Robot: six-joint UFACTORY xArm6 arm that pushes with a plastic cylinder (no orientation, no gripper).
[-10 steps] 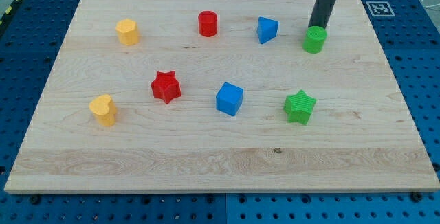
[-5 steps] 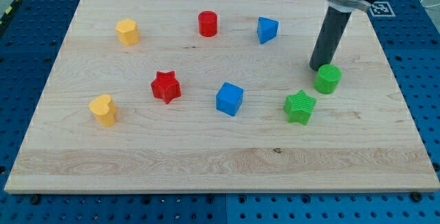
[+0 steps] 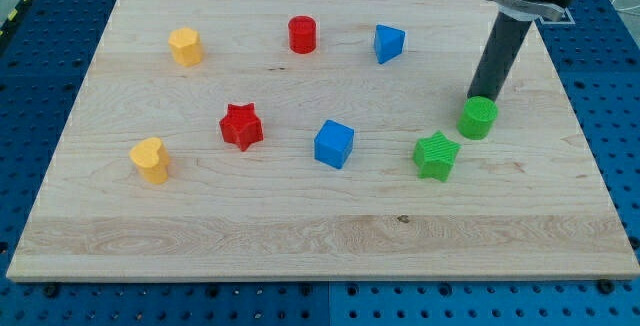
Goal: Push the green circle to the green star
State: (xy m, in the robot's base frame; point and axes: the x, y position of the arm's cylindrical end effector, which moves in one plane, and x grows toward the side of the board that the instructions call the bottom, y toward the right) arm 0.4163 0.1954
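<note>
While my tip (image 3: 481, 97) rests at the top edge of the green circle (image 3: 478, 118), touching it as far as I can tell, that circle sits just up and to the view's right of the green star (image 3: 436, 155), close beside it but apart. I carry no claw, only a dark rod. Left of the green star on the bench (image 3: 300, 236) lie the blue cube (image 3: 333, 144), the red star (image 3: 240, 126) and, farthest, a yellow block (image 3: 150, 160)
</note>
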